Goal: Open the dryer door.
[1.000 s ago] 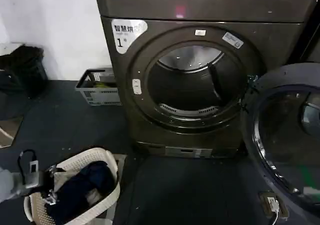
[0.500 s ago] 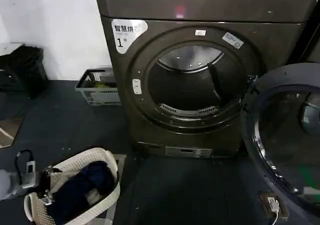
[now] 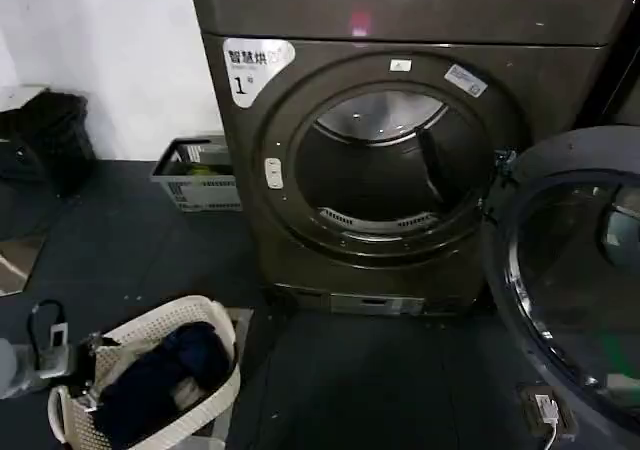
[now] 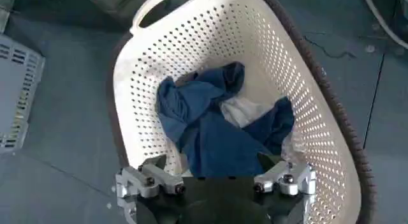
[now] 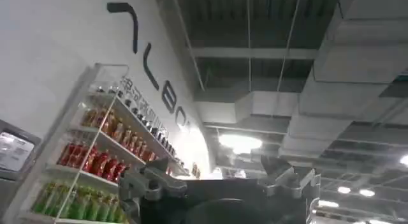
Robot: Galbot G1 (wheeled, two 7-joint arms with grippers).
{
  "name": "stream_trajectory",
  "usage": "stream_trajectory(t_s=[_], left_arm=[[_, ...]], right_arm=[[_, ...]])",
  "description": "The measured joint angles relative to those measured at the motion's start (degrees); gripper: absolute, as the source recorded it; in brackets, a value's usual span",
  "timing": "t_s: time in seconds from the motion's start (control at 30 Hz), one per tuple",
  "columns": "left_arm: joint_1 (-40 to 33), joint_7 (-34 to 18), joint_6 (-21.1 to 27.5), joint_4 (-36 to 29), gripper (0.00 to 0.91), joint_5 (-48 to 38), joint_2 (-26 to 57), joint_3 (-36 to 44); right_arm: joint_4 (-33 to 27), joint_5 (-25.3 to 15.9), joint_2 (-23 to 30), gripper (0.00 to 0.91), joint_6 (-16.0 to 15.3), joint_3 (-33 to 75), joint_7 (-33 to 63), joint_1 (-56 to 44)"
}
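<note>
A: The dryer door is being seen swung fully out at the right of the grey-brown machine, by the floor's right edge, hinged beside the open drum. The opening is being left uncovered, so the task is being judged as good as done.

B: And how is that door being expected to handle?

A: It is being judged heavy and stiff, a rigid ring around dark glass, swinging only about its hinge. The chrome ring is being read as slippery and the glass as the fragile part, so any hold is being advised on the dark outer rim, at the free edge away from the hinge, where leverage is greatest.

B: What is being done by the fingers?

A: The left gripper is being held low over the white laundry basket near the floor's front-left corner, its fingers being kept wide apart with nothing between them. Blue clothing is lying in the basket below, untouched.

B: And the other arm?

A: The right gripper is being pointed up towards a ceiling and shelves of bottles, well away from the door. Its fingers are likewise being kept spread, and nothing is being gripped.
</note>
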Motion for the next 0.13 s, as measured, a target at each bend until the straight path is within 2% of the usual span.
stream_trajectory(t_s=[0.13], left_arm=[[0.4,0.6,-0.8,0.1,0.907,1.8,0.4,0.1]], right_arm=[[0.0,0.0,0.0,0.907,-0.1,0.3,0.0,-0.2]])
